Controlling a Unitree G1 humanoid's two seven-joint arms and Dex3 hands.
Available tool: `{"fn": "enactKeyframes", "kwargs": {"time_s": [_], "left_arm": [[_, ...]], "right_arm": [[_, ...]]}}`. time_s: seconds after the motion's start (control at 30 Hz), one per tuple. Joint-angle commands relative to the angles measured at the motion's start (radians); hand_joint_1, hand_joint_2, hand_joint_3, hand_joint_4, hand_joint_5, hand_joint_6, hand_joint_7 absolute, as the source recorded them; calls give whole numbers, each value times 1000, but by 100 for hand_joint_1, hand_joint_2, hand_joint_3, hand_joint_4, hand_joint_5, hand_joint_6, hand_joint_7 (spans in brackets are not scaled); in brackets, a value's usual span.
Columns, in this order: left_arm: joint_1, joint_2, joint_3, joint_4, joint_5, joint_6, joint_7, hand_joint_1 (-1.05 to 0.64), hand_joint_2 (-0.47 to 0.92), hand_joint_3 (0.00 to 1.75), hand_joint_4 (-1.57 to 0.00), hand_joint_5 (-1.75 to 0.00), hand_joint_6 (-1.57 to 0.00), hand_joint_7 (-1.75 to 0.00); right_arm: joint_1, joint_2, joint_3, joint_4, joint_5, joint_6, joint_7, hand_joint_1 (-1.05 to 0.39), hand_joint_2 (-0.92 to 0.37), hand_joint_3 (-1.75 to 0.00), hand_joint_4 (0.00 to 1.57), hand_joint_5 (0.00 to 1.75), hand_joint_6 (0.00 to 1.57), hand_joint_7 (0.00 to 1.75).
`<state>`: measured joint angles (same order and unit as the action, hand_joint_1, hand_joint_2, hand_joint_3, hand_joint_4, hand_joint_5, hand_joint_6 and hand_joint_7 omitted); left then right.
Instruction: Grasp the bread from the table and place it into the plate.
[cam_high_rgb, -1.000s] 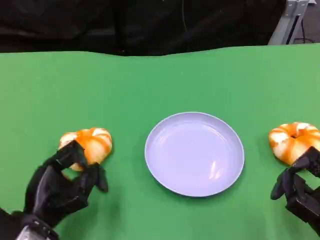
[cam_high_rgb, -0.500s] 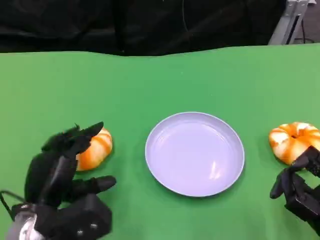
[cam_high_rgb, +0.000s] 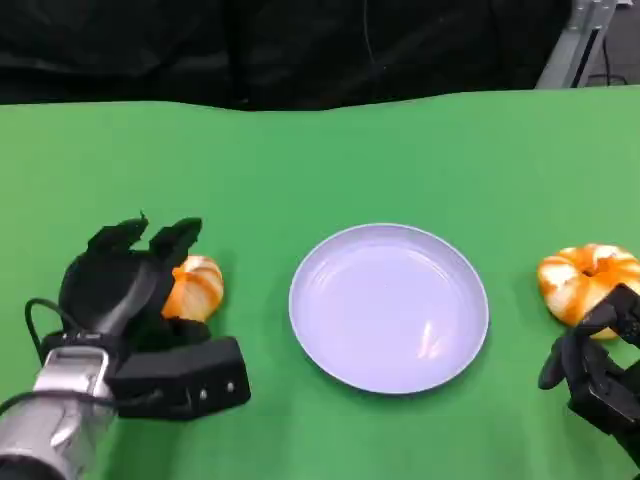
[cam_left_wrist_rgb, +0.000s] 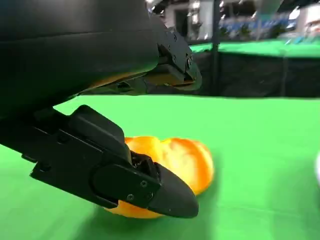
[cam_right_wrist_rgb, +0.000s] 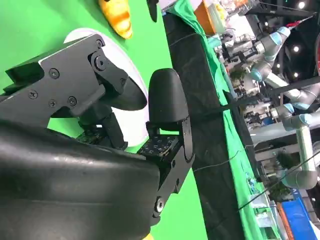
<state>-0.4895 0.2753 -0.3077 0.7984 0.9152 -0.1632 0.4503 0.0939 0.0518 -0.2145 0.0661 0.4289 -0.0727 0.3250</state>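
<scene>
Head view, grasp stage of the bread-to-plate task. The lavender plate (cam_high_rgb: 388, 306) lies at the centre of the frame on the green table (cam_high_rgb: 320, 160) and holds nothing; no bread has been delivered to it. 2 orange-and-white glazed bread rolls lie on the cloth. The left bread roll (cam_high_rgb: 193, 288) sits at the left of the frame, well apart from the plate's rim. The right bread roll (cam_high_rgb: 587, 281) sits at the right edge of the frame, also clear of the plate.

The left hand (cam_high_rgb: 135, 300) is at the lower left of the frame, its fingers arched over the top of the left bread roll and its thumb reaching out along the cloth below it. In the left wrist view the left bread roll (cam_left_wrist_rgb: 167, 172) rests on the table between the upper fingers and the thumb (cam_left_wrist_rgb: 125, 177), which lies in front of it. Contact is not plainly shown, and the hand is open and has not yet closed on the roll.

The right hand (cam_high_rgb: 595, 370) is at the lower right corner, just below the right bread roll, fingers curled and holding nothing visible; the right wrist view does not settle whether they are fully clenched.

Judged progress: early. Closing, lifting, carrying to the plate and releasing remain.
</scene>
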Motion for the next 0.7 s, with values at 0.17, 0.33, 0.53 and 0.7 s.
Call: {"fn": "enactKeyframes", "kwargs": {"time_s": [0.17,0.33,0.53,0.7], "left_arm": [[-103,1,-52,167,-111,-3,-110,-97,92,23,-33,-3,-37,0],[-153,5,-72,230,-169,-14,-217,-97,92,29,-32,-2,-35,-1],[-199,-2,-109,291,-193,1,-316,-96,92,36,-35,-2,-35,0],[-219,-10,-135,325,-202,1,-359,-93,92,36,-41,-4,-41,-3]], "right_arm": [[0,-9,1,0,-1,-10,-1,-8,-54,-122,83,175,74,157],[2,-9,1,-1,-1,-9,-2,-8,-53,-122,83,175,73,157],[4,-7,3,-9,5,-2,-4,-7,-54,-122,83,175,73,157],[6,-8,3,-8,11,-5,4,-6,-55,-122,82,175,72,157]]}}
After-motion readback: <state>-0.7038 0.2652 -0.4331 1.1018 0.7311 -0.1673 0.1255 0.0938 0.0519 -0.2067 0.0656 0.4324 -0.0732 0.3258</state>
